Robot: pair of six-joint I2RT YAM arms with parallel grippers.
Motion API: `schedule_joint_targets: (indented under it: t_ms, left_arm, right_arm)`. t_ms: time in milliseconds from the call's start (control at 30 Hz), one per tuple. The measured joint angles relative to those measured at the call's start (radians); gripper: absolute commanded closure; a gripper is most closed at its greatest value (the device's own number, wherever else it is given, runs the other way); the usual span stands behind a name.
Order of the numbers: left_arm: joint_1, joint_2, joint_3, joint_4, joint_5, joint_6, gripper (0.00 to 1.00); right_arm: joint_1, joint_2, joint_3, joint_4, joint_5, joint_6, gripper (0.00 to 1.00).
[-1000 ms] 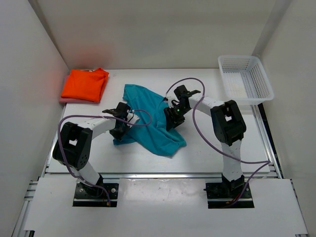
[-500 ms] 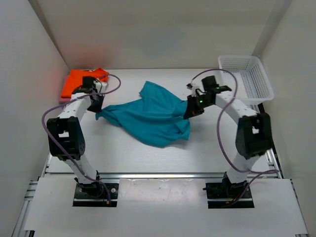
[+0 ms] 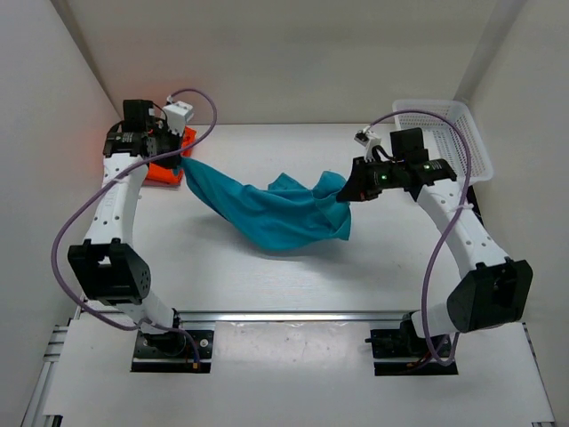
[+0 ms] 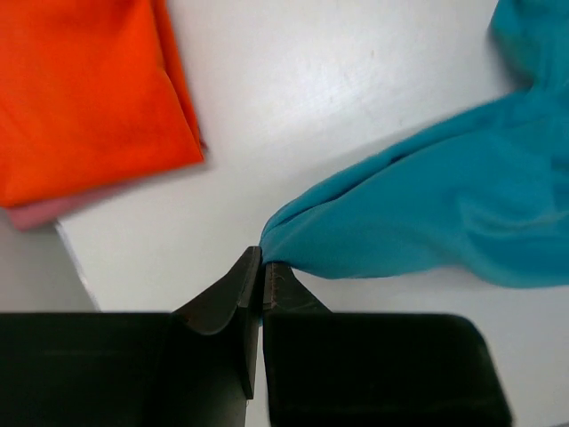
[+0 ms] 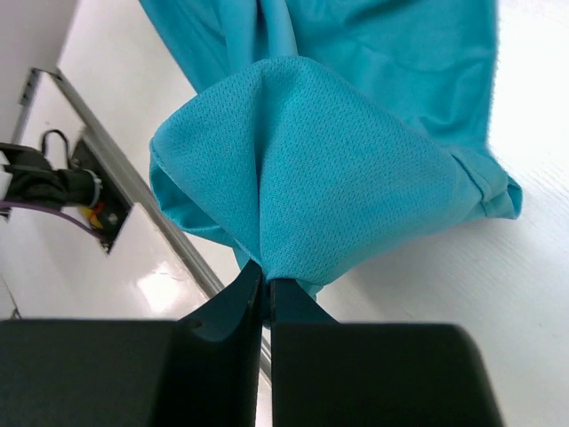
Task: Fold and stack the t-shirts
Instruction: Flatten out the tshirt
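White table point(image 3: 267, 285): teal shirt point(image 3: 284, 218) sags stretched between left gripper point(image 4: 263, 265) and right gripper point(image 5: 266, 277), both pinched shut on its edges; soft, light, limp, so grip corners, probably shoulders; orange shirt point(image 4: 89, 89) folded far-left

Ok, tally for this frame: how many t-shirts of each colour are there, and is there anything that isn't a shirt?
Teal-blue cloth t-shirt, unfolded: 1
Bright orange cloth t-shirt, folded: 1
Dusty pink cloth t-shirt, only an edge showing under the orange one: 1
White plastic lattice basket: 1
Total: 4 things, 3 of them shirts
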Motion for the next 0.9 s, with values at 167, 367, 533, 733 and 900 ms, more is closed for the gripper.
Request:
schedule_joint_targets:
  t_ms: [167, 367, 533, 733, 900]
  left_arm:
    - [-0.005, 0.01, 0.097, 0.034, 0.014, -0.035, 0.97]
    - [-0.075, 0.333, 0.19, 0.102, -0.142, -0.101, 0.44]
    - [-0.157, 0.515, 0.174, 0.079, -0.259, -0.131, 0.29]
    - [-0.211, 0.237, -0.104, 0.085, -0.156, -0.114, 0.33]
    - [-0.492, -0.088, -0.391, 0.13, -0.138, -0.053, 0.28]
  right_arm:
    - [-0.045, -0.031, -0.034, 0.066, -0.071, 0.053, 1.0]
    - [-0.082, 0.11, -0.031, 0.119, -0.064, 0.105, 1.0]
    - [-0.05, 0.319, 0.157, 0.117, 0.024, 0.139, 1.0]
    - [-0.082, 0.374, 0.245, 0.124, 0.103, 0.217, 1.0]
    - [-0.085, 0.374, 0.245, 0.147, 0.122, 0.261, 1.0]
